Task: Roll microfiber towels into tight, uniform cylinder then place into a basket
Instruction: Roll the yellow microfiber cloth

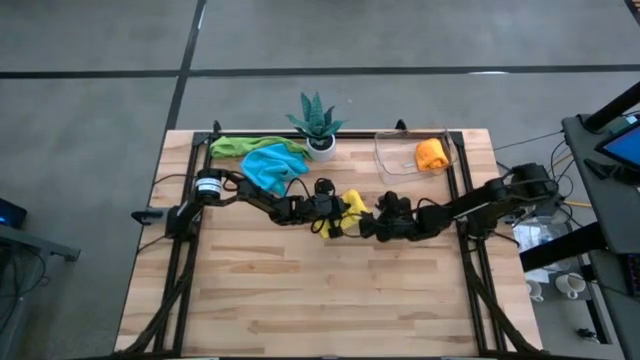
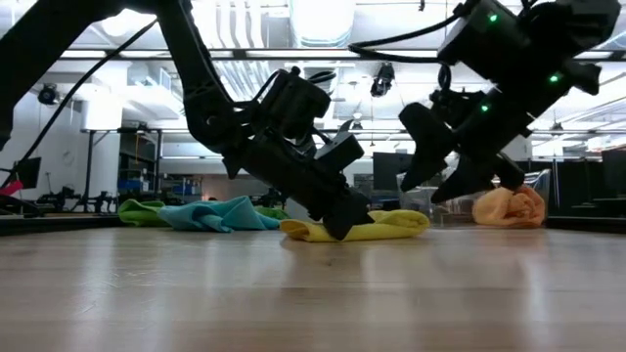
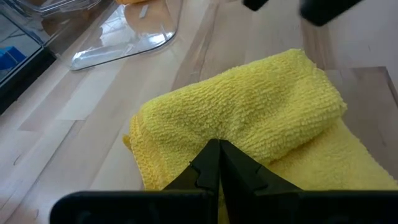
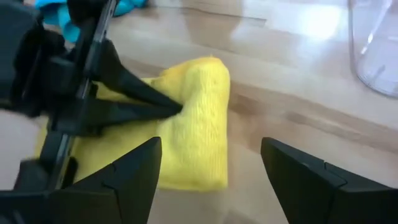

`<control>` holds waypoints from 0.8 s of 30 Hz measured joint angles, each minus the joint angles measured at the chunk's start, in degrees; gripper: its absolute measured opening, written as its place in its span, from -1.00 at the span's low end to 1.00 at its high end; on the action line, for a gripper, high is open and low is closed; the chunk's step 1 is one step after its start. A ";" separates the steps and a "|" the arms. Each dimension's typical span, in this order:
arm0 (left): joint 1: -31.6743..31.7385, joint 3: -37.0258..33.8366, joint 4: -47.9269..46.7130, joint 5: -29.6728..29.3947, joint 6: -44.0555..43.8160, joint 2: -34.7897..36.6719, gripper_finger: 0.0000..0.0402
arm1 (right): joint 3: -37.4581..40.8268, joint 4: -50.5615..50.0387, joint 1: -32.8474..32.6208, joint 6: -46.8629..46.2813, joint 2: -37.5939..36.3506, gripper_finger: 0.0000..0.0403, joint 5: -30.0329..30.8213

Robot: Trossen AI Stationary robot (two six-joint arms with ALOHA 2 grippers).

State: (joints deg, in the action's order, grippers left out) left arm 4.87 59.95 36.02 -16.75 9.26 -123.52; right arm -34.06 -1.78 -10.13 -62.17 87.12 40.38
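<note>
Overall progress: roughly partway, by my judgement; one towel appeared finished, one was being rolled, two had not been started.
Done: an orange towel (image 1: 431, 154), bunched into a rough roll, lay inside the basket (image 1: 388, 160), the clear bin at the far edge of the table (image 1: 300, 310), toward its right side.
In hand: a yellow towel (image 1: 345, 210) sat near the table's middle, partly rolled, with a thick roll resting on a flat tail of cloth not yet wound in.
Left gripper (image 3: 219, 163): its two dark fingers were pressed together, tips pinching or pressing into the yellow roll at its near side.
Right gripper (image 4: 211, 165): its jaws stood wide apart, empty, hovering just beside the open end of the yellow roll without touching it.
Left to do: judging from the scene, the yellow roll needed finishing and carrying to the basket; then a blue towel (image 1: 270, 166) and a green towel (image 1: 240, 146) awaited, both crumpled and unrolled.
Waiting towels, position: blue and green lay touching each other at the far left of the table, beside a potted plant (image 1: 316, 124).
Count of towels: four in all, namely one orange, one yellow, one blue, one green.
Count of baskets: one.
Count of grippers: two, both at the yellow towel.
Count of plants: one, in a white pot, standing between the towel pile and the basket.
</note>
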 joint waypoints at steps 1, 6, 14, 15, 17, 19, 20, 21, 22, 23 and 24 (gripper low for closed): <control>-0.01 0.02 -0.01 -0.04 0.01 0.00 -1.00 | 0.16 0.95 0.61 0.45 0.01 0.35 -0.26; -0.01 -0.03 0.01 0.00 0.01 -0.02 -1.00 | 1.25 7.56 3.87 1.48 3.86 0.32 -1.77; -0.01 -0.14 0.06 0.02 0.09 -0.02 -1.00 | 1.17 15.91 6.51 1.07 9.08 0.25 -5.90; -0.01 -0.14 0.10 0.00 0.09 -0.02 -1.00 | 1.16 16.98 6.51 1.16 9.64 0.25 -6.72; -0.01 -0.16 0.05 0.00 0.09 -0.02 -1.00 | 1.05 17.44 6.49 1.16 10.59 0.25 -7.51; -0.01 -0.18 0.08 0.00 0.11 -0.02 -1.00 | 0.96 17.34 6.51 1.16 10.76 0.25 -7.72; -0.01 -0.22 0.05 0.02 0.10 -0.02 -1.00 | 0.96 17.41 6.53 0.99 10.78 0.25 -7.72; -0.01 -0.25 0.06 0.00 0.11 -0.02 -1.00 | 0.97 17.38 6.55 0.90 10.78 0.25 -7.72; -0.01 -0.24 0.08 0.02 0.11 -0.02 -1.00 | 1.01 17.29 6.54 0.92 10.81 0.24 -7.72; -0.01 -0.25 0.05 0.01 0.11 -0.02 -1.00 | 1.01 17.30 6.53 0.92 10.81 0.24 -7.71; -0.01 -0.25 0.05 0.01 0.11 -0.02 -1.00 | 1.01 17.31 6.53 0.91 10.81 0.23 -7.69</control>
State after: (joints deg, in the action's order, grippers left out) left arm 4.86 59.70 36.07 -16.75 9.37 -123.55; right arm -33.06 15.53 -3.60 -61.26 97.93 32.70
